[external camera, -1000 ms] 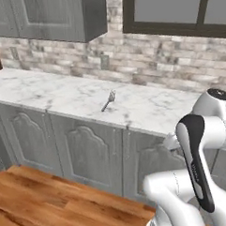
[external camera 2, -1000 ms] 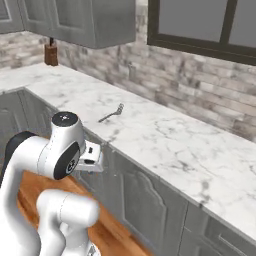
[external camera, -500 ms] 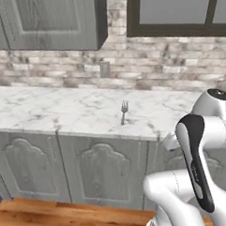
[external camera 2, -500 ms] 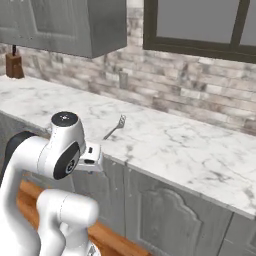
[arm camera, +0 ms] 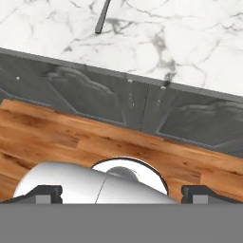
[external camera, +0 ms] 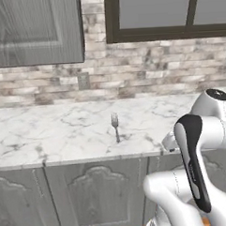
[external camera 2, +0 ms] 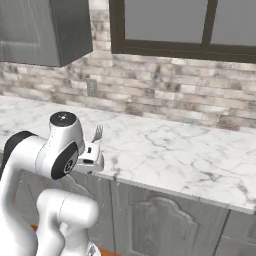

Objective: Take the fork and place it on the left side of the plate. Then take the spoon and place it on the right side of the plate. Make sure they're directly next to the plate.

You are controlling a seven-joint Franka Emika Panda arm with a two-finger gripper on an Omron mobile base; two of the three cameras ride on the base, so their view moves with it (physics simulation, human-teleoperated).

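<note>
fork [external camera: 115, 126]: flat on the marble counter [external camera: 50, 137], tines toward 12 o'clock (the brick backsplash), handle toward 6 o'clock (the front edge). Nothing touching it. In the hand view just its handle end shows at about 11 o'clock, on the counter.
end effector [arm camera: 121, 192]: fingers spread fully apart, nothing between them. It is off the counter, in front of the grey cabinet doors and above the wood floor, well short of the fork.
arm: folded close to the base, elbow up at about 4 o'clock in the left base view, not reaching yet.
plate / spoon: can't place either from these views.
progress: my read is very early. Fork not picked up, so neither placement is done.
left to do: reach to the fork, grasp and set it directly left of the plate, then the same for the spoon on the right.
risk: thin flat handle on marble, likely a fiddly pinch.
</note>
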